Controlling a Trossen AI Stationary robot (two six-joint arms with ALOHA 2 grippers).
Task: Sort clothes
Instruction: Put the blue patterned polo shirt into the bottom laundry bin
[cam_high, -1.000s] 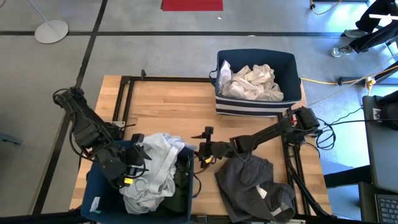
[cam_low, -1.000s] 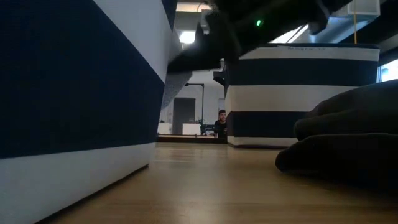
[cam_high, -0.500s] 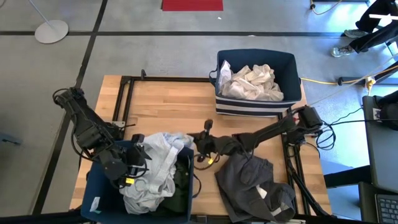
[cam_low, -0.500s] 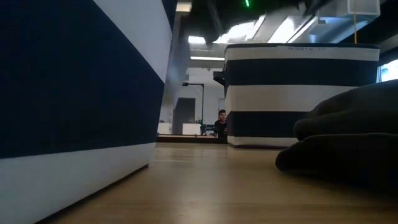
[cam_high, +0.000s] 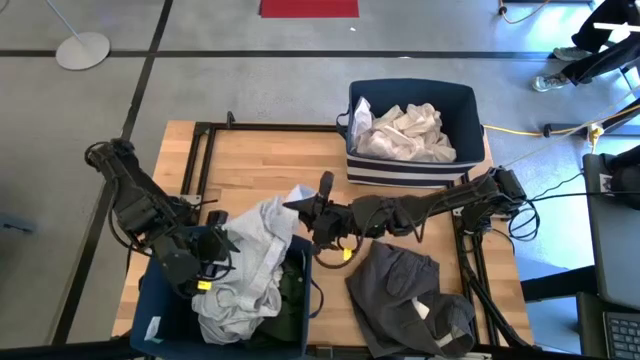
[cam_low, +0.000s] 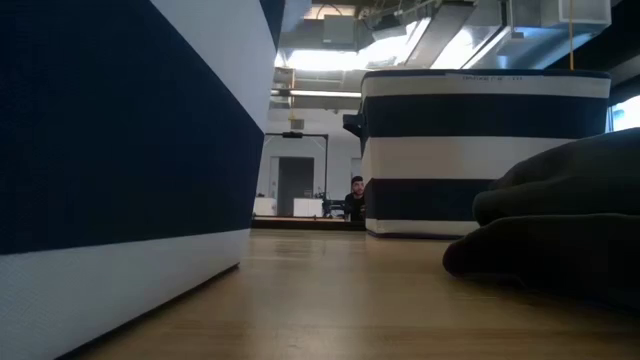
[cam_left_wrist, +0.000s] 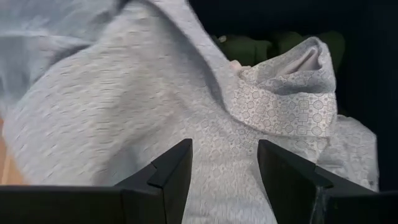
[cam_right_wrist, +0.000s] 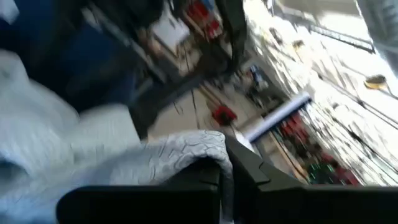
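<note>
Your right claw (cam_high: 305, 208) sits near the middle of the high view, just above the upper right corner of the near bin (cam_high: 150, 300). It is closed on a corner of the light grey garment (cam_high: 255, 262); in the right wrist view you see the grey fabric (cam_right_wrist: 155, 158) pinched between the dark fingers (cam_right_wrist: 249, 171). The garment stretches from this claw down to the left and lies over the pile in the near bin, in the lower left of the frame. Under it, at the right side of the bin, a dark olive green piece (cam_high: 290, 300) shows.

Your left claw (cam_high: 205, 262) is over the same bin, at the left part of the pile. In the left wrist view its two fingers (cam_left_wrist: 171, 171) stand apart, with the patterned grey cloth (cam_left_wrist: 186, 124) just beyond them, so this claw is open and holds nothing.

The dark grey garment (cam_high: 415, 300) lies in a heap on the tabletop (cam_high: 270, 165), in the lower right of the high view, below the right arm. In the low view it appears as a dark mound (cam_low: 560, 220) at the right edge.

The second bin (cam_high: 412, 170), navy with white stripes, stands at the upper right of the tabletop and holds the white and cream clothes (cam_high: 405, 132). In the low view a person (cam_low: 355, 198) is seen far behind the tabletop.
</note>
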